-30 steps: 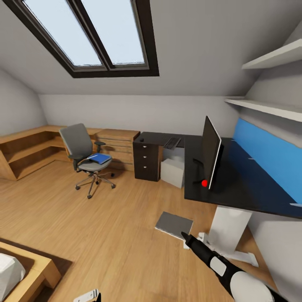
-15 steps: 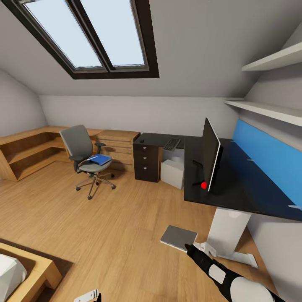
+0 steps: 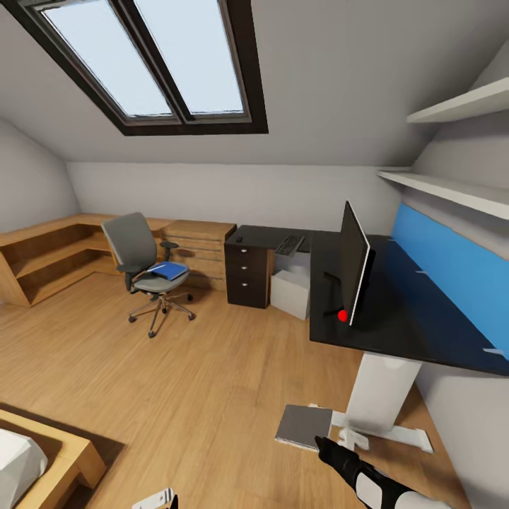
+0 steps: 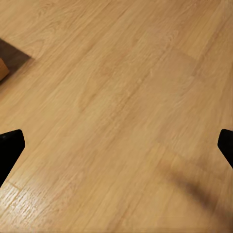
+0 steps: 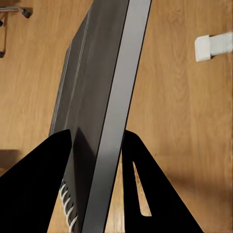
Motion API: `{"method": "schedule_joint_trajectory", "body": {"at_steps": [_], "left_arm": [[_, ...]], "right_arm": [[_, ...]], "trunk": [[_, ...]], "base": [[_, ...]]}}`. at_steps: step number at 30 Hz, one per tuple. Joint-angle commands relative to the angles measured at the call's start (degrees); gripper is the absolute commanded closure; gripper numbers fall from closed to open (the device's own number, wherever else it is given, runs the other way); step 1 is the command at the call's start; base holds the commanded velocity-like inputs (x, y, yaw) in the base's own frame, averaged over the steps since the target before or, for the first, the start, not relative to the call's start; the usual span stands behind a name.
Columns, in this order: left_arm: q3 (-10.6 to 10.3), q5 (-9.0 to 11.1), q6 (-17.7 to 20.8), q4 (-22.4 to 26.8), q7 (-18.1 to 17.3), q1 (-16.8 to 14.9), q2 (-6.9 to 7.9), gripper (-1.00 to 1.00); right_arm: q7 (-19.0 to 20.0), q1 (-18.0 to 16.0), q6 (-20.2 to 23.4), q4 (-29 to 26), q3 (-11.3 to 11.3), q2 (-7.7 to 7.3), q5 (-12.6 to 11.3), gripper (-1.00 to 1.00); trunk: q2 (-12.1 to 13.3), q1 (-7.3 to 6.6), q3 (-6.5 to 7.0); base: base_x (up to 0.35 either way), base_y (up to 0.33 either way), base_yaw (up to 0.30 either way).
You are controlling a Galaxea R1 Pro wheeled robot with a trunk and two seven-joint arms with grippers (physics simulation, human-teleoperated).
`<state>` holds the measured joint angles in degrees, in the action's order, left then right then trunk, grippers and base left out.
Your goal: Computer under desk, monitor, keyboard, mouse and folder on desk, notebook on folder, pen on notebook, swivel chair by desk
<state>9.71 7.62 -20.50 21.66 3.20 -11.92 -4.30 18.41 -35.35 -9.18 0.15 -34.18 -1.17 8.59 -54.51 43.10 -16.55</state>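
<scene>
The desk [image 3: 396,332] stood along the blue-panelled wall, the monitor [image 3: 353,265] upright on it, the keyboard [image 3: 290,244] on its far wing and the computer [image 3: 291,291] on the floor beneath; the chair [image 3: 145,272] was well apart from the desk, the folder [image 3: 167,269] flat on its seat; the notebook [image 3: 302,426] hung near the desk's white foot, held in the right pincer [image 5: 97,145].

That notebook looked light and thin, with a stiff cover but apt to flap; a hold near the spiral spine seemed safest.

The right wrist view showed the jaws clamped on the notebook and its wire coil, which the head view could not resolve; the left pincer [image 4: 116,145] stood spread wide over bare floor.
</scene>
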Motion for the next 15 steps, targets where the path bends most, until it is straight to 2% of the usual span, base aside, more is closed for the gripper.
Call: {"method": "schedule_joint_trajectory", "body": {"at_steps": [1,4,5,7,11,15], "left_arm": [[-0.1,0.5,-0.2,-0.1,0.1,0.0,-0.01,-1.0],[0.0,0.5,-0.3,-0.6,0.1,0.0,-0.01,-1.0],[0.0,0.6,-0.4,-1.2,0.1,0.0,0.03,-1.0],[0.0,0.6,-0.4,-2.1,0.0,0.0,0.06,-1.0],[0.1,0.6,-0.5,-3.8,0.0,0.0,0.28,-1.0],[0.1,0.6,-0.9,-4.7,0.0,0.0,0.62,-1.0]], "right_arm": [[-1.0,0.0,-1.0,0.0,-0.4,-0.01,0.8,1.0],[-5.2,0.2,-4.5,0.1,-0.4,0.01,0.9,1.0],[-7.9,0.3,-7.2,0.2,-0.4,0.05,0.9,1.0],[-9.9,0.3,-9.6,0.2,-0.4,0.11,1.0,1.0],[-12.0,0.3,-12.4,0.5,-0.3,0.29,1.1,1.0],[-12.9,0.4,-13.7,0.7,-0.4,0.81,1.2,1.0]], "trunk": [[0.4,-0.22,0.11],[1.6,-0.88,0.65],[2.0,-1.1,0.83],[2.8,-1.54,1.19],[4.4,-2.42,1.91],[4.4,-2.42,1.91]], "base": [[0.0,0.0,0.0],[0.0,0.0,0.0],[0.0,0.0,0.0],[0.0,0.0,0.0],[0.0,0.0,0.0],[0.0,0.0,0.0]]}}
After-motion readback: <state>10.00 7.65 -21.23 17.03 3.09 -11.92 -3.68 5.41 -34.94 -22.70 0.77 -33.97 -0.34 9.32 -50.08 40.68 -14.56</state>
